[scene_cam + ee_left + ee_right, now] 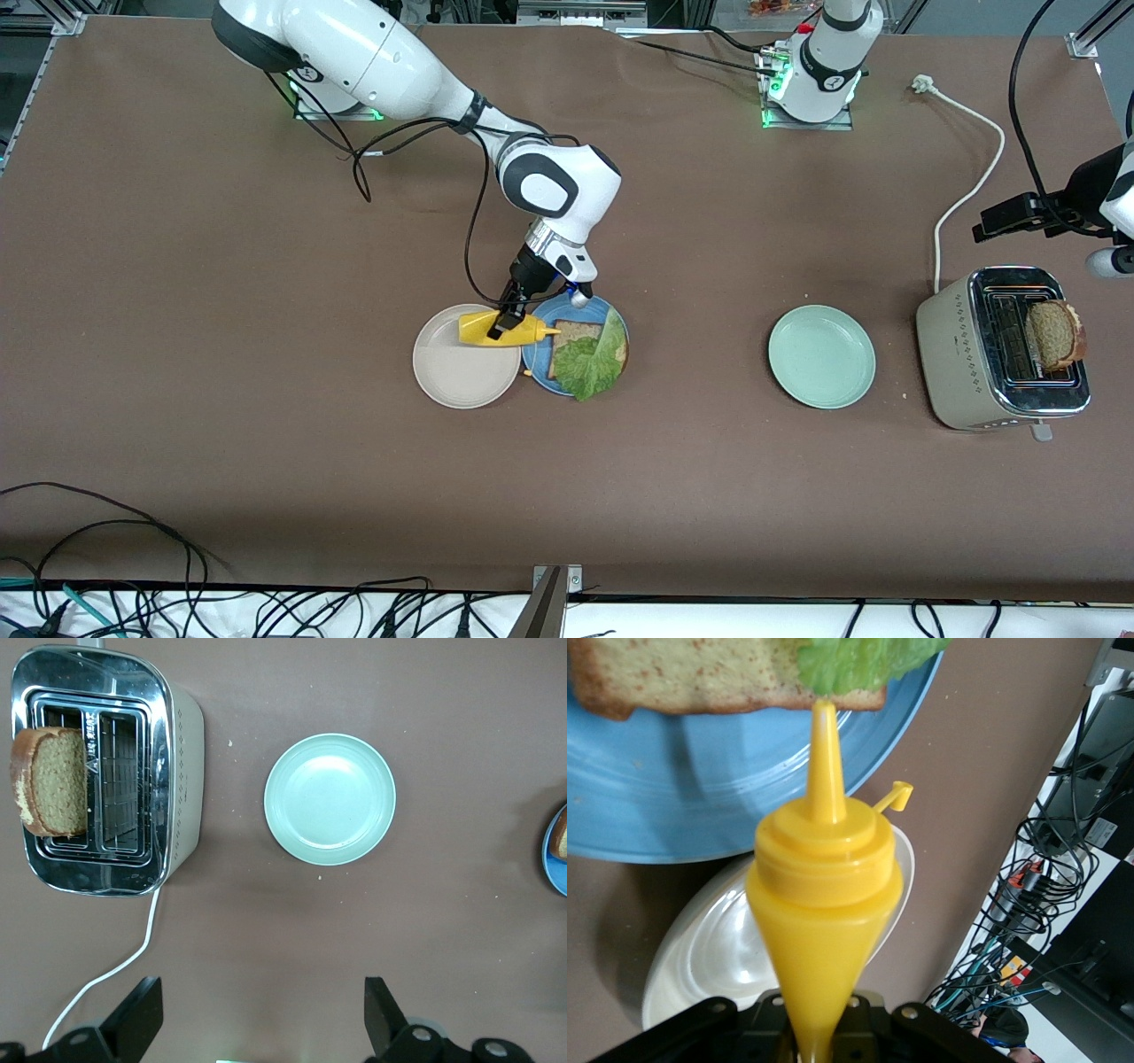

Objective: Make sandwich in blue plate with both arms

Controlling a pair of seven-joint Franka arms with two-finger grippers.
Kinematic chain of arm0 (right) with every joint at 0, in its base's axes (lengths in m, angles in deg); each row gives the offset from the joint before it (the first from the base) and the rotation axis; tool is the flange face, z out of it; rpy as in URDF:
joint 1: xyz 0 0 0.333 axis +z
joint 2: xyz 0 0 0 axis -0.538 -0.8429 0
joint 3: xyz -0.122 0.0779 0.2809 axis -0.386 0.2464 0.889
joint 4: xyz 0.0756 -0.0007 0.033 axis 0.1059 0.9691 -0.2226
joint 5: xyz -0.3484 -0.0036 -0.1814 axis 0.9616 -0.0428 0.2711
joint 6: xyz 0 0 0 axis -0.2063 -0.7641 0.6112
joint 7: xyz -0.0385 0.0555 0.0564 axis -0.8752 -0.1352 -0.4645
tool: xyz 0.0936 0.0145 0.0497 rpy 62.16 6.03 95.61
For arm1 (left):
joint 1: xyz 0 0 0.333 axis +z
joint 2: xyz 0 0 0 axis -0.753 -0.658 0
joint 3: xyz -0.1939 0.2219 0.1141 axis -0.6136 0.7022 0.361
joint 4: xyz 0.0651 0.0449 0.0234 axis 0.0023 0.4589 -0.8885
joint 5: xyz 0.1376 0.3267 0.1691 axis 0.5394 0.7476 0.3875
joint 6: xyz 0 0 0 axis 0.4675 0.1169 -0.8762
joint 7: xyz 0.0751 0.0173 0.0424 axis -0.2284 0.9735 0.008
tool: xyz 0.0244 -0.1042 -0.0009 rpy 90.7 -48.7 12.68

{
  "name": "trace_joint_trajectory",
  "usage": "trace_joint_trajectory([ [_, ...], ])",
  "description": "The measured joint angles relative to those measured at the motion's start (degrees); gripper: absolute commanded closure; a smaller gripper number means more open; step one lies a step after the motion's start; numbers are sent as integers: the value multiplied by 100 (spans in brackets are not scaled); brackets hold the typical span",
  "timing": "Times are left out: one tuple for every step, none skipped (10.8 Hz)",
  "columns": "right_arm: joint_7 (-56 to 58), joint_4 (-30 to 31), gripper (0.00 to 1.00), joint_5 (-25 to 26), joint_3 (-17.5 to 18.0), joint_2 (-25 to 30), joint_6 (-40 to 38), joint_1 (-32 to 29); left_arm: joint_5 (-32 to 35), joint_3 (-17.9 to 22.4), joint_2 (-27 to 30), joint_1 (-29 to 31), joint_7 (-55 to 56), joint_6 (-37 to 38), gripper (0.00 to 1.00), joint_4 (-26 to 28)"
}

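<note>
blue plate (574, 312), brown bread (576, 338), ruffled lettuce (595, 359) atop

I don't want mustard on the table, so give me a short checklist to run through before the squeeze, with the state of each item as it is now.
1. Right end effector shut on the yellow mustard bottle: ok.
2. Nozzle aimed over the blue plate, toward the bread slice: ok.
3. Lettuce leaf lies on the bread: ok.
4. Bottle cap off the nozzle, hanging beside it: ok.
5. Second slice standing in the toaster, not yet fetched: not ok.
6. Left end effector open, waiting above the table by the mint-green plate: ok.
</note>
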State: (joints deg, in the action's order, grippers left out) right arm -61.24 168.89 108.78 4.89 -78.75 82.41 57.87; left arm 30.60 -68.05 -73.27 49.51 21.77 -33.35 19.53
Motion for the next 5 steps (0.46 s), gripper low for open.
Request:
trace_joint_trajectory([
  [14, 0, 100, 18, 0, 0, 1, 0, 0, 0, 0, 0, 0, 0, 0, 0],
  [18, 0, 100, 23, 0, 0, 1, 0, 0, 0, 0, 0, 0, 0, 0, 0],
  [19, 0, 100, 28, 0, 0, 3, 4, 0, 0, 0, 0, 0, 0, 0, 0],
  [19, 0, 100, 30, 1, 0, 4, 13, 0, 0, 0, 0, 0, 0, 0, 0],
  [20, 0, 100, 30, 1, 0, 4, 24, 0, 0, 0, 0, 0, 0, 0, 0],
])
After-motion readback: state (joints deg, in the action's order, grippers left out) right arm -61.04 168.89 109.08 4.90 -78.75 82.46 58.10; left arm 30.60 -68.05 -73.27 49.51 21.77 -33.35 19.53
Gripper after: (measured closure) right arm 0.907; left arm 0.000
